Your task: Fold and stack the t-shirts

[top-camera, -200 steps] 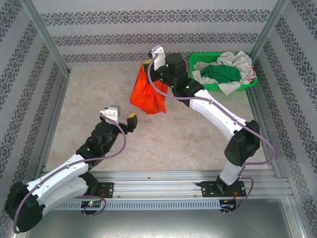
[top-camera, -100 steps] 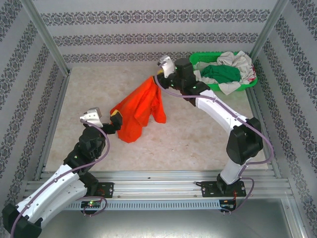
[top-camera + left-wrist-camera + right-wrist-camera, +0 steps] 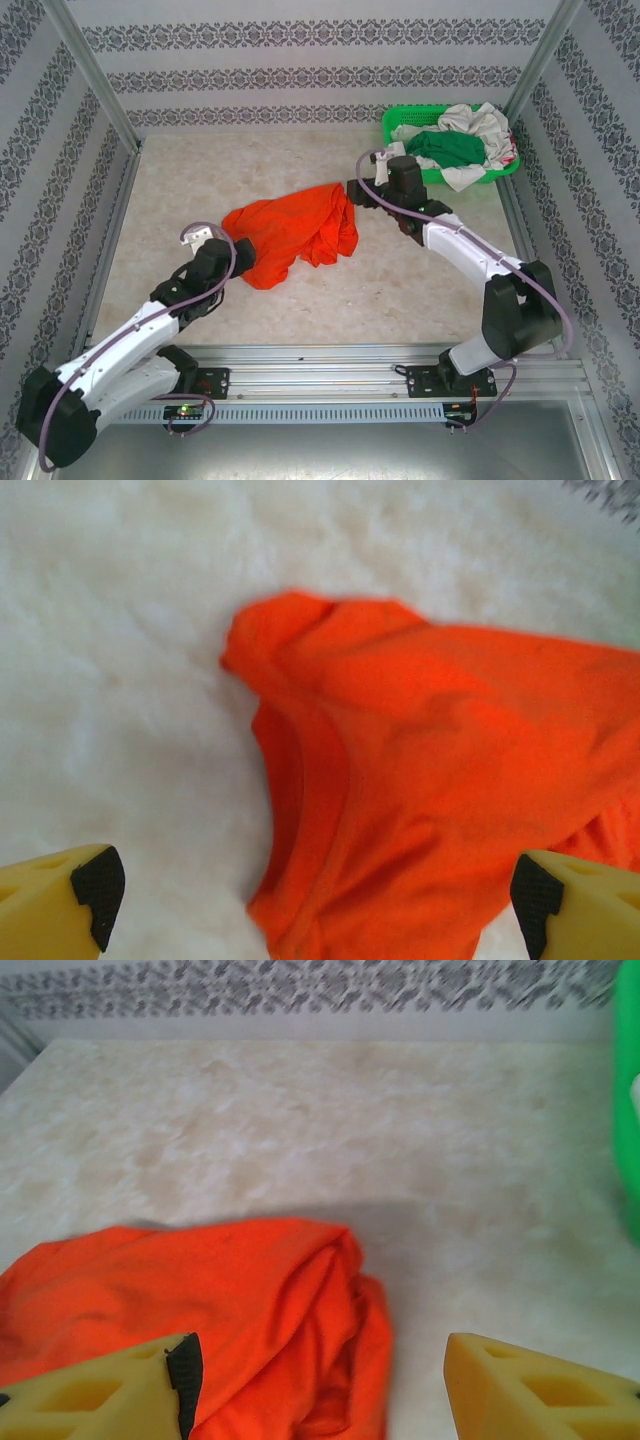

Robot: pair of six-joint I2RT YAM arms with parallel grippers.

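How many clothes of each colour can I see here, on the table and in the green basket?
Bright orange-red cloth t-shirt, crumpled on the table: 1
Dark green cloth garment, in the green plastic lattice basket: 1
Cream-white cloth garments, same basket: at least 2
Total: at least 4

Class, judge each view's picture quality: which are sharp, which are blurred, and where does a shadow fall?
Top external: evenly lit and sharp, the orange t-shirt crisp. Left wrist: soft throughout, the table's marbling smeared. Right wrist: the wallpaper band streaked sideways, a grey shadow on the table beyond the t-shirt.
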